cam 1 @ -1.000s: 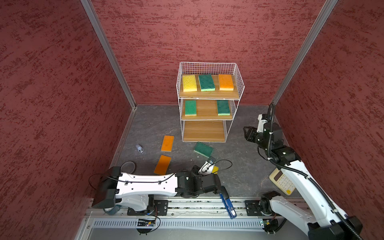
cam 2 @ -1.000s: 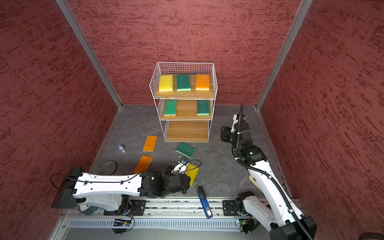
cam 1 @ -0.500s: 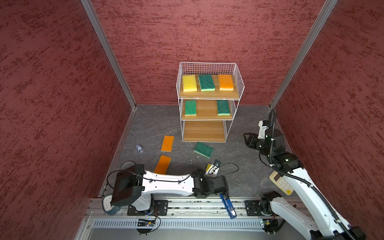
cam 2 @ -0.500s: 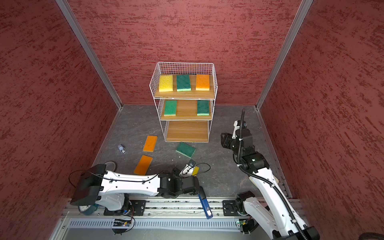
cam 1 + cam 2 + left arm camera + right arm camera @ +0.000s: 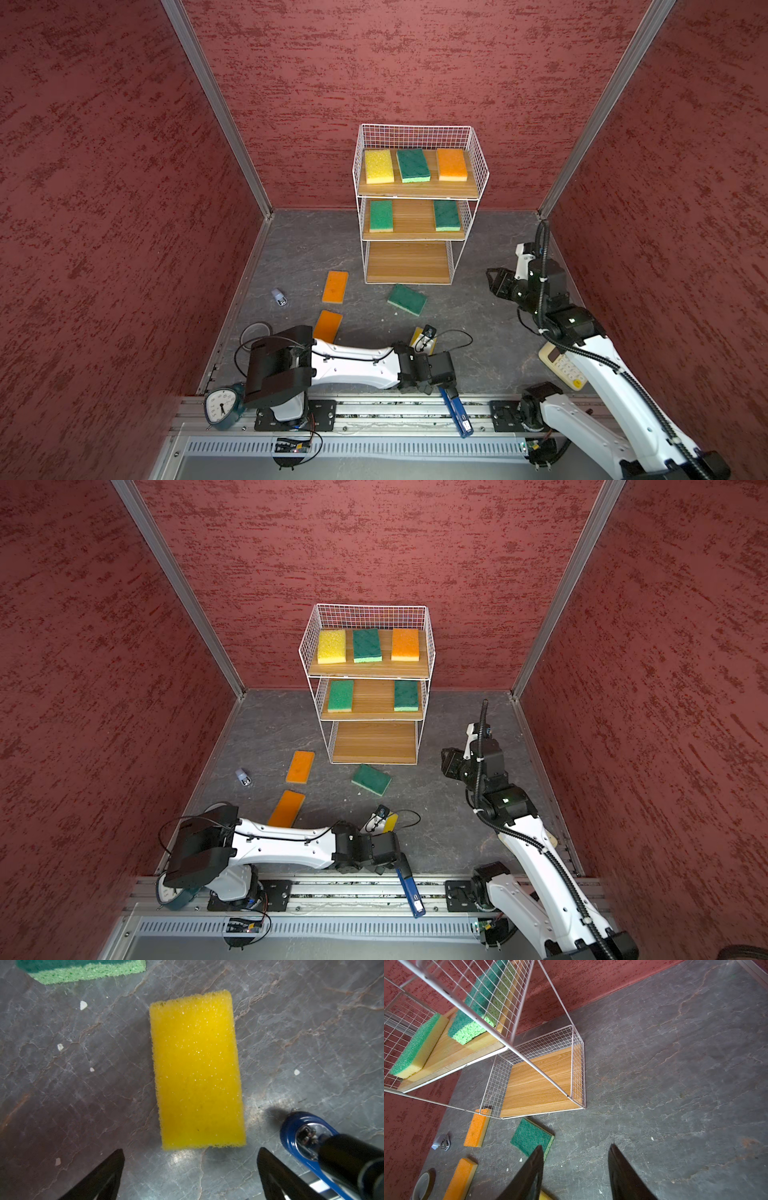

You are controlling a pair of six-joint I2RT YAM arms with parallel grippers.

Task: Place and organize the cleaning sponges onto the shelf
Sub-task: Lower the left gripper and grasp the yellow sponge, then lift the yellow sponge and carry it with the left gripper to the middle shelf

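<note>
spreads left claw [image 5: 191, 1149] fully wide, low over the yellow sponge [image 5: 197, 1070] near the counter [image 5: 478, 299] front edge; draws right claw [image 5: 576, 1145], half-open and empty, back from the shelf [image 5: 415, 190]. suggests a grasp next.

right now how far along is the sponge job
Done: five sponges sit on the white wire shelf with wooden boards, three top tier, two middle. In hand: nothing; the open left claw hovers by the yellow rectangular sponge on the floor. Left: it, two orange sponges and one dark green sponge.
</note>
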